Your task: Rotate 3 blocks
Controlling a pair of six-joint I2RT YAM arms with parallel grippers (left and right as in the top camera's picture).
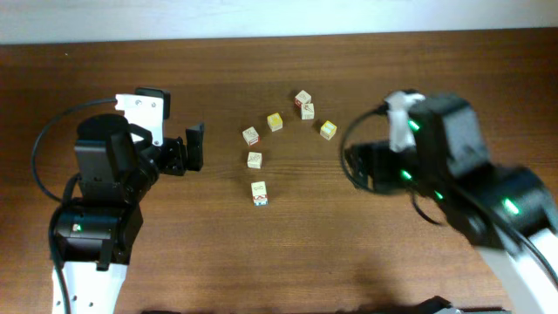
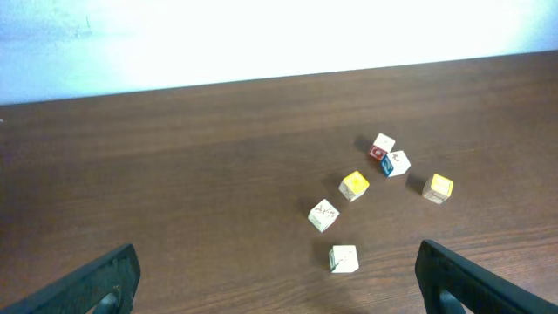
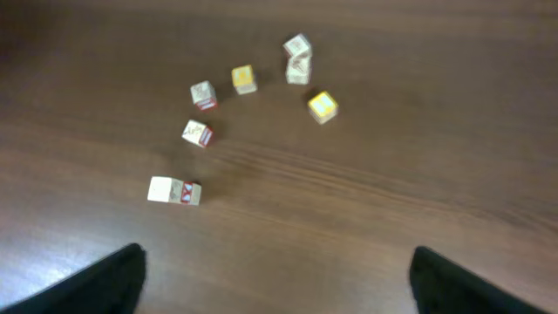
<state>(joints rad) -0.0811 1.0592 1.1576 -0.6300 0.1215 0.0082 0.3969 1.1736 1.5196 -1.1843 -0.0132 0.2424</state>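
Note:
Several small cream picture blocks lie in a loose cluster at mid-table. Two blocks [image 1: 259,194] [image 3: 174,190] with red and blue edges lie together nearest the front. A red-edged block [image 1: 251,135] [image 3: 203,94] and a plain-faced one [image 1: 255,160] [image 2: 343,258] sit just behind them. A blue-edged block [image 1: 308,111] [image 2: 394,163] touches another at the back. My left gripper [image 1: 174,150] [image 2: 279,296] stands open left of the cluster, nothing between its fingers. My right gripper [image 1: 356,166] [image 3: 279,292] is open to the right, also empty, its view blurred.
Two yellow-faced cubes [image 1: 275,122] [image 1: 328,130] belong to the same cluster. The brown wooden table [image 1: 261,262] ends at a white wall behind. Both arms' bodies stand at the left and right sides of the table.

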